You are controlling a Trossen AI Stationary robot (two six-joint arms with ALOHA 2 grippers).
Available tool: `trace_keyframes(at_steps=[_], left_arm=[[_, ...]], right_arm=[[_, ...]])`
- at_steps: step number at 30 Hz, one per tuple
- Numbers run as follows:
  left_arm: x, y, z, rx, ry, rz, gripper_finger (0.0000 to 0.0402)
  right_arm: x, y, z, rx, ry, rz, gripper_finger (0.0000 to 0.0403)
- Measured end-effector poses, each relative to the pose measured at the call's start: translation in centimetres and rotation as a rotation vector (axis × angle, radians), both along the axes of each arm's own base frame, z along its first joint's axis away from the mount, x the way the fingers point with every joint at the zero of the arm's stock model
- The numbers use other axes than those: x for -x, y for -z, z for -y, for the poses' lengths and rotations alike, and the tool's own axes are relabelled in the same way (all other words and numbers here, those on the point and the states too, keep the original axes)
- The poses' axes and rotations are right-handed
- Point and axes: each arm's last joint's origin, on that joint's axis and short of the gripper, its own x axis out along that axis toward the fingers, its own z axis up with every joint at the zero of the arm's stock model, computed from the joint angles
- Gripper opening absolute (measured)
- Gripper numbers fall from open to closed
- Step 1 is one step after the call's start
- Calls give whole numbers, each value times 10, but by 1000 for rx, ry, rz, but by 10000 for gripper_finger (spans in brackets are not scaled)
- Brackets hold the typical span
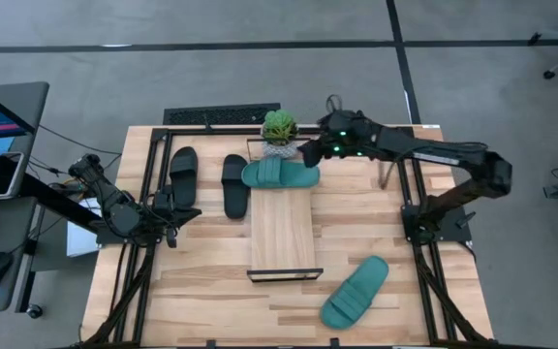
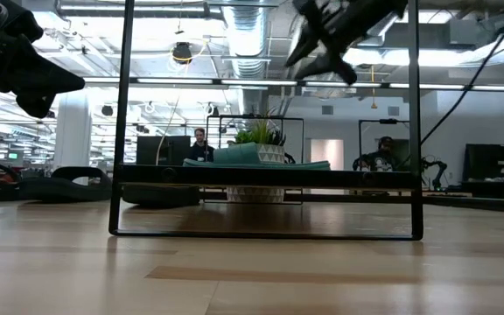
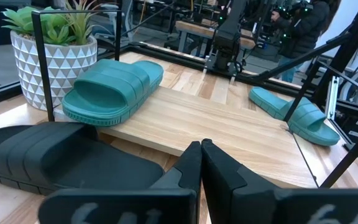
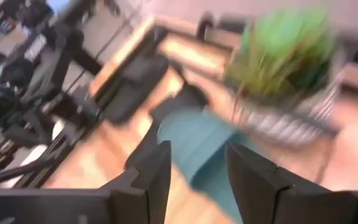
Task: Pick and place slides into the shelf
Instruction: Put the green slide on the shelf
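Across the far end of the shelf (image 1: 282, 233) lies one teal slide (image 1: 279, 174), set crosswise on the light-wood board, just in front of the small potted plant (image 1: 279, 130). The second teal slide (image 1: 355, 291) lies on the table (image 1: 376, 213) near the shelf's near right corner, well apart from the first. Both black slides sit on the table left of the shelf: one (image 1: 235, 185) just beside the board's left edge, the other (image 1: 183, 175) farther left.

The right pincer (image 1: 310, 153) hangs above the table just beside the heel end of the shelved teal slide; its fingers (image 4: 151, 171) stand apart with nothing between them. The left pincer (image 1: 187, 215) hangs well above the table near its left side, close to the black slides, its fingers (image 3: 191, 165) pressed together and empty.

Beyond the table, in the low view, two people (image 2: 201, 145) sit in the room.
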Motion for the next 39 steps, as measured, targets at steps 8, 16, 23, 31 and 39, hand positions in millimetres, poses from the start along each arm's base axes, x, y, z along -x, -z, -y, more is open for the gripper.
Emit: trace_keyframes(at_steps=[8, 16, 23, 31, 39], left_arm=[[0, 0, 0, 0, 0, 0, 0], [0, 0, 0, 0, 0, 0, 0], [0, 0, 0, 0, 0, 0, 0], [0, 0, 0, 0, 0, 0, 0], [0, 0, 0, 0, 0, 0, 0]], right_arm=[[32, -39, -24, 367, -62, -17, 123], [80, -49, -48, 531, -357, -189, 122], [122, -57, -59, 489, -388, -204, 116], [145, -67, -65, 499, -359, -137, 116], [155, -69, -69, 529, -416, -130, 116]])
